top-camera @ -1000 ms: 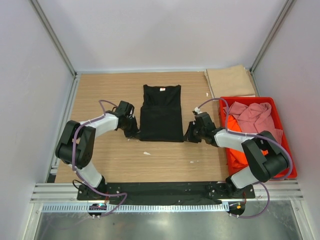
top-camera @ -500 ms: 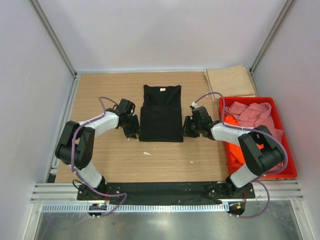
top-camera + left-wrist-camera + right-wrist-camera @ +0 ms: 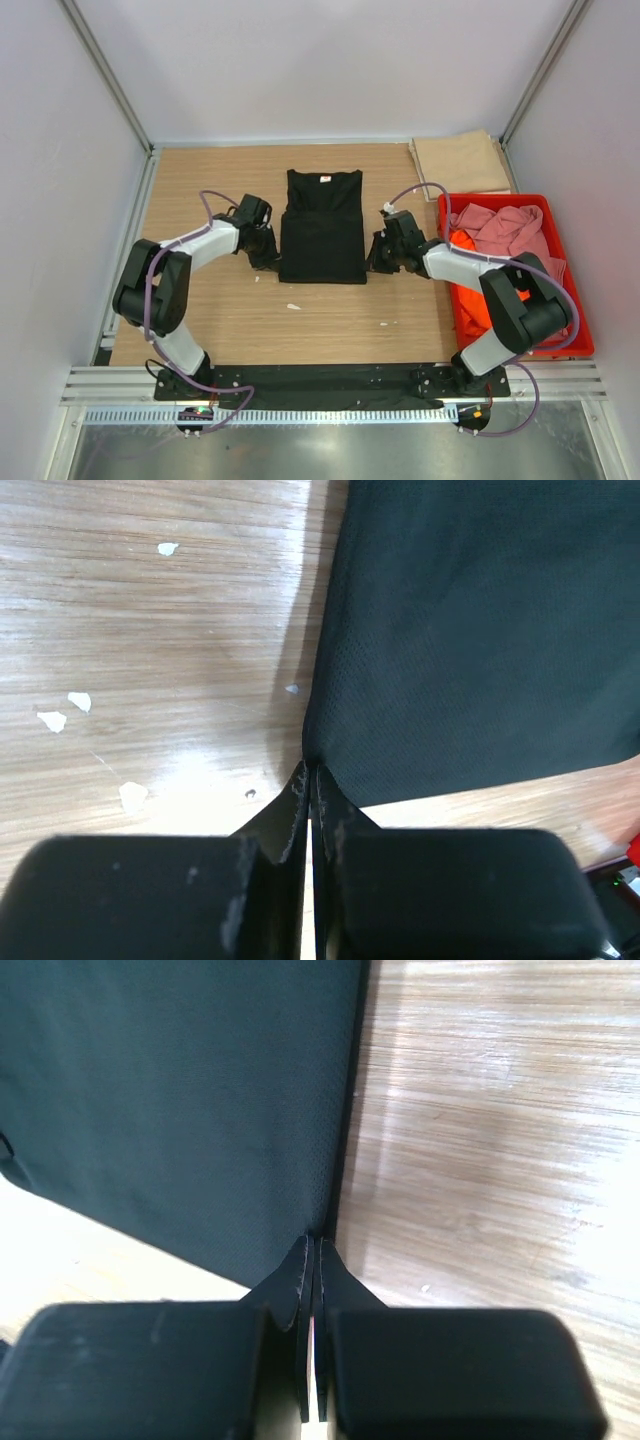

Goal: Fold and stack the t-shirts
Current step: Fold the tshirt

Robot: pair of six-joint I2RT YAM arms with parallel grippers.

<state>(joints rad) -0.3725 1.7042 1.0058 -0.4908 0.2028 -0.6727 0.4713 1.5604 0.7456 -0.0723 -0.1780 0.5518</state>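
Note:
The black t-shirt (image 3: 322, 225) lies flat in the middle of the table, collar at the far end, sides folded in. My left gripper (image 3: 271, 261) is at its near left edge, and the left wrist view shows it (image 3: 310, 767) shut on the cloth edge (image 3: 470, 630). My right gripper (image 3: 371, 261) is at the near right edge, likewise shut (image 3: 315, 1242) on the cloth (image 3: 180, 1100). The tan t-shirt (image 3: 460, 163) lies folded at the far right corner. The pink t-shirt (image 3: 505, 230) and the orange t-shirt (image 3: 470, 268) lie crumpled in the crate.
The red plastic crate (image 3: 578, 300) stands along the right side of the table. Small white scraps (image 3: 293, 306) lie on the wood in front of the black shirt. Grey walls enclose the table on three sides.
My right gripper has moved slightly away from me along the black shirt's right edge. My left gripper has shifted slightly along the left edge.

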